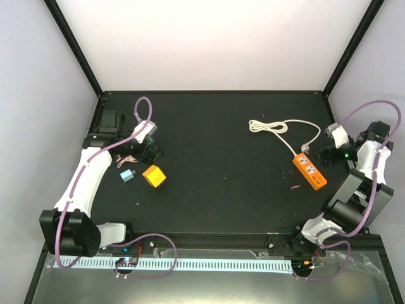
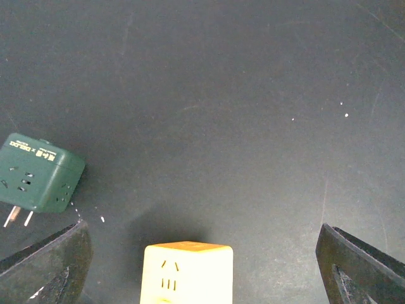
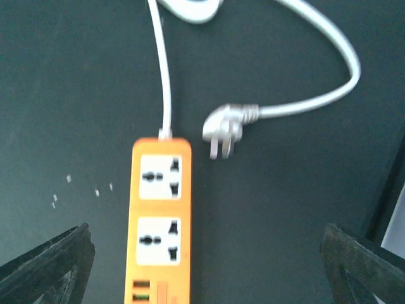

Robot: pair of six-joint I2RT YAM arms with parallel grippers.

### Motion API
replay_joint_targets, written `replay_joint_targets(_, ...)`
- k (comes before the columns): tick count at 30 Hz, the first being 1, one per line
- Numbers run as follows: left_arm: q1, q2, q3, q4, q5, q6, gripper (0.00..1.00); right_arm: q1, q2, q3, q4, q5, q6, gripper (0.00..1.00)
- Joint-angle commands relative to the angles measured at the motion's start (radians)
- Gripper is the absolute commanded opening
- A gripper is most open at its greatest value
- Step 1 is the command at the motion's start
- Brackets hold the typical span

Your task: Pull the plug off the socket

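Plug, a small white plastic block (image 3: 223, 130), looks light and slick, lying beside the orange plastic power-strip socket (image 3: 161, 215); I'd pinch its hard body. Both pairs of jaws gape open.

Quick colour rundown: the socket (image 3: 161, 218) is bright orange with white outlet panels and dark slots in them, and its cord (image 3: 166, 76) is creamy white. The plug (image 3: 223, 126) is pale white-grey with silvery prongs. The table (image 1: 221, 126) is matte black with a few tiny white specks. On the left there's a dark green cube (image 2: 39, 172) with small white lettering, a yellow cube (image 2: 186, 269) — and a little light-blue block (image 1: 128, 175). The arms (image 1: 85, 177) are white with black joints and lilac cables (image 1: 144, 98).
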Motion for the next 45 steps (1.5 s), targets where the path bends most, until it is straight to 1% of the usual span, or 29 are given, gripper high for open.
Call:
replay_joint_targets(1, 0.006, -0.009, 0.068, -0.009, 0.033, -0.009, 0.99, 0.06, -0.003, 0.103, -0.058, -0.118, 0.151, 1.0)
replay_joint_targets(6, 0.009, -0.019, 0.108, 0.004, -0.058, -0.062, 0.99, 0.175, -0.076, 0.149, -0.017, -0.164, 0.303, 1.0)
replay_joint_targets(8, 0.011, -0.025, 0.121, -0.003, -0.07, -0.071, 0.99, 0.234, -0.111, 0.158, 0.008, -0.175, 0.356, 1.0)
replay_joint_targets(10, 0.012, -0.027, 0.121, -0.032, -0.044, -0.044, 0.99, 0.31, -0.146, 0.158, 0.032, -0.179, 0.41, 1.0)
replay_joint_targets(12, 0.01, -0.022, 0.112, -0.103, 0.024, 0.029, 0.99, 0.366, -0.177, 0.14, 0.063, -0.183, 0.46, 1.0)
replay_joint_targets(13, 0.002, -0.021, 0.09, -0.114, 0.043, 0.049, 0.99, 0.391, -0.191, 0.124, 0.079, -0.188, 0.48, 1.0)
replay_joint_targets(15, -0.046, -0.027, 0.033, -0.116, -0.022, 0.074, 0.99, 0.434, -0.213, 0.081, 0.112, -0.199, 0.52, 1.0)
replay_joint_targets(17, -0.084, -0.057, -0.049, -0.071, -0.107, 0.086, 0.99, 0.478, -0.224, 0.038, 0.139, -0.205, 0.551, 1.0)
replay_joint_targets(19, -0.086, -0.077, -0.099, -0.019, -0.146, 0.088, 0.99, 0.519, -0.231, -0.005, 0.163, -0.211, 0.59, 1.0)
replay_joint_targets(21, -0.087, -0.069, -0.116, 0.002, -0.175, 0.095, 0.99, 0.549, -0.243, -0.049, 0.189, -0.225, 0.625, 1.0)
replay_joint_targets(26, -0.089, 0.019, -0.123, -0.002, -0.246, 0.116, 0.98, 0.603, -0.305, -0.155, 0.271, -0.238, 0.691, 1.0)
replay_joint_targets(29, -0.089, 0.048, -0.134, 0.015, -0.258, 0.125, 0.91, 0.61, -0.326, -0.193, 0.305, -0.249, 0.716, 1.0)
replay_joint_targets(32, -0.09, 0.09, -0.131, 0.019, -0.286, 0.131, 0.88, 0.609, -0.326, -0.207, 0.317, -0.256, 0.737, 1.0)
replay_joint_targets(37, -0.086, 0.109, -0.141, 0.032, -0.346, 0.145, 0.89, 0.61, -0.326, -0.224, 0.348, -0.264, 0.767, 1.0)
replay_joint_targets(42, -0.073, 0.143, -0.144, 0.057, -0.439, 0.144, 0.89, 0.61, -0.321, -0.225, 0.368, -0.266, 0.792, 1.0)
replay_joint_targets(45, -0.07, 0.142, -0.141, 0.074, -0.45, 0.133, 0.89, 0.609, -0.327, -0.226, 0.374, -0.278, 0.809, 1.0)
